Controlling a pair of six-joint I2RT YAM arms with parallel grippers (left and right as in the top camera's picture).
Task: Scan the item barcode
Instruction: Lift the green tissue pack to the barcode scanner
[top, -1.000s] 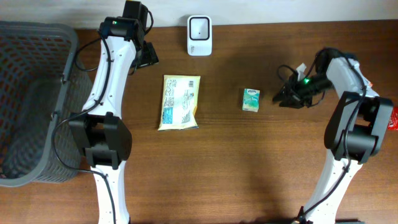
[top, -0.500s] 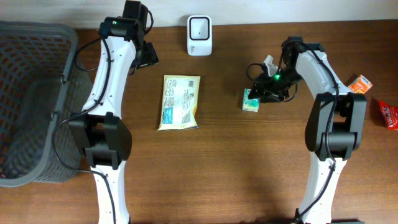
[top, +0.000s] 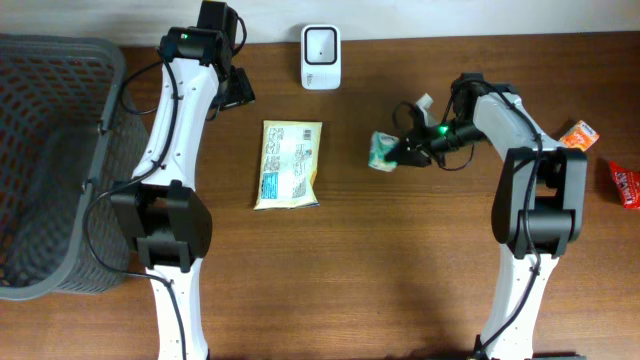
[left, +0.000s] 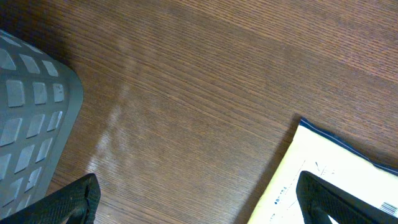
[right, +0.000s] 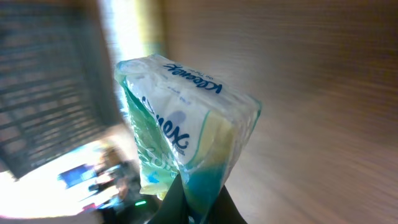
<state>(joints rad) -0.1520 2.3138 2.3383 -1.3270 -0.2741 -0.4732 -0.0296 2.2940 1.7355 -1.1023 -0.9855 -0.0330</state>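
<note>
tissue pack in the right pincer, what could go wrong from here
The right pincer grips the soft green-and-white plastic tissue pack only by a thin edge of its wrapper, so it may slip or swing in transit. No barcode shows on the faces in view, so it could reach the white scanner turned the wrong way.

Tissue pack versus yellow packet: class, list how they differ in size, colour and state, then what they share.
Size: the tissue pack is small, the yellow packet larger. Colour: tissue pack teal and white, yellow packet pale yellow. State: the right gripper pinches the tissue pack, tilted; the yellow packet lies flat on the table. Both are soft wrapped packs.
</note>
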